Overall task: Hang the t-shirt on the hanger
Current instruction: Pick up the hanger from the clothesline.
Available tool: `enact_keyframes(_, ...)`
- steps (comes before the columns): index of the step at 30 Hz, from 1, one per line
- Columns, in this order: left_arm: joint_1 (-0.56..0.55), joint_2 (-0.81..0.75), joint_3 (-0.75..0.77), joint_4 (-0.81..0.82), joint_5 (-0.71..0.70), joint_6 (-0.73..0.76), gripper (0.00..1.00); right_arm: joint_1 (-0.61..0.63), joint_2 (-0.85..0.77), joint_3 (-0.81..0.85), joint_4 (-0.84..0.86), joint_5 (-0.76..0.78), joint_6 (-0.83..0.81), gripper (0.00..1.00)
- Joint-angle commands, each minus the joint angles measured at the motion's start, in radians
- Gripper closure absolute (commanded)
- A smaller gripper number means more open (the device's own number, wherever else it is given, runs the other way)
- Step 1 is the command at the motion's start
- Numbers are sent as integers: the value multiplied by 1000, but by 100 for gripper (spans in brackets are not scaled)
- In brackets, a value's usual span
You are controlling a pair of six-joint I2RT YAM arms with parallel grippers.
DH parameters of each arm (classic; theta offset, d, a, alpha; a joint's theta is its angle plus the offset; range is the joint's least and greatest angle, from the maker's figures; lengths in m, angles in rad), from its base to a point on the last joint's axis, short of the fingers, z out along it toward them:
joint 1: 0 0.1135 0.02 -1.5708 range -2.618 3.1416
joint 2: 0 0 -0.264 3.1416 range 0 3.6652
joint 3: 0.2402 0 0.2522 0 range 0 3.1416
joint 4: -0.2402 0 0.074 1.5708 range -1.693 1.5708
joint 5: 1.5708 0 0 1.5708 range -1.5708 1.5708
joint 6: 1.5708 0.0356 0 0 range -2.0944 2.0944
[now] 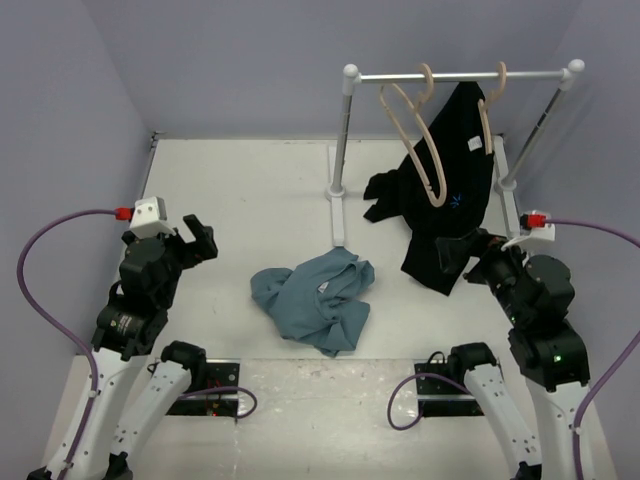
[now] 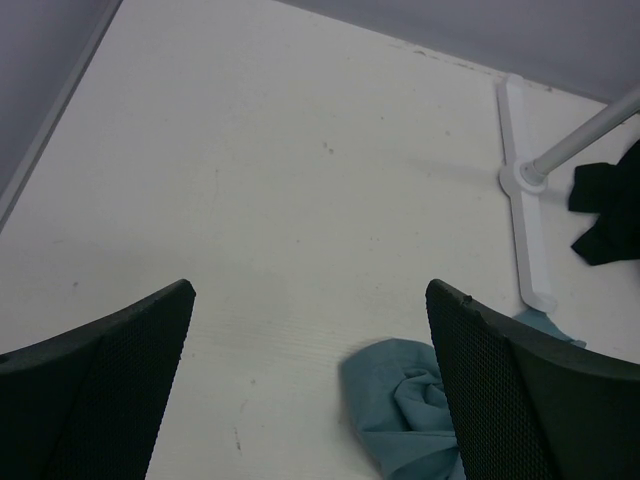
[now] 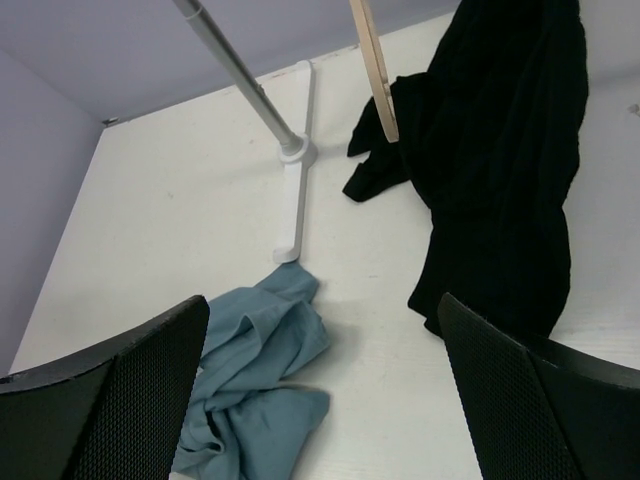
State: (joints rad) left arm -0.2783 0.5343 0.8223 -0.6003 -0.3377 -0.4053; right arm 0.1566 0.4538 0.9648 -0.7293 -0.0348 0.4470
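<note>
t-shirt (image 1: 318,300) crumpled, sleeves hidden in folds; hanger (image 1: 435,180) partly overlaps black garment (image 1: 462,225).

walls (image 1: 200,60): pale lilac, plain | table (image 1: 250,190): white | clothes rack (image 1: 390,76): white, far right | light: even

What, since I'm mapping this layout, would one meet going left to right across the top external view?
The left gripper, open → crumpled dusty blue-grey cotton t-shirt → bare pale beige wooden hanger on the rail → white rack's slanted right post. The black garment overlaps the hanger, so it is left out.
</note>
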Motion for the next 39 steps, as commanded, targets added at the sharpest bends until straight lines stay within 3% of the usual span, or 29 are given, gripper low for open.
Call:
enact_keyframes(1,-6,-2,-2,39,19,5,0,0,35,-16,106,-99,3,1)
enact_keyframes(9,-6,2,-7,44,41,8,0,0,219,161,174,-106,-63,1)
enact_keyframes(12,-6,23,-8,47,54,8,0,0,393,293,129,-51,-133,1)
enact_keyframes(17,-6,43,-11,50,82,13,0,1,633,537,33,-103,-180,1)
enact_keyframes(22,-6,45,-12,51,82,13,0,42,865,694,-6,19,-212,4)
enact_keyframes(25,-6,43,-12,51,82,13,0,84,970,785,-52,159,-241,18)
enact_keyframes(28,-6,45,-14,53,85,13,0,90,1038,795,-55,191,-234,34)
enact_keyframes(30,-6,48,-14,54,90,14,0,97,1053,760,-39,208,-227,62)
enact_keyframes(35,-6,49,-14,56,98,17,0,103,1067,712,-12,225,-214,75)
enact_keyframes(38,-6,49,-14,56,98,17,0,104,1074,697,-7,225,-209,95)
enact_keyframes(39,-6,49,-14,56,97,17,0,104,1074,695,-4,224,-207,96)
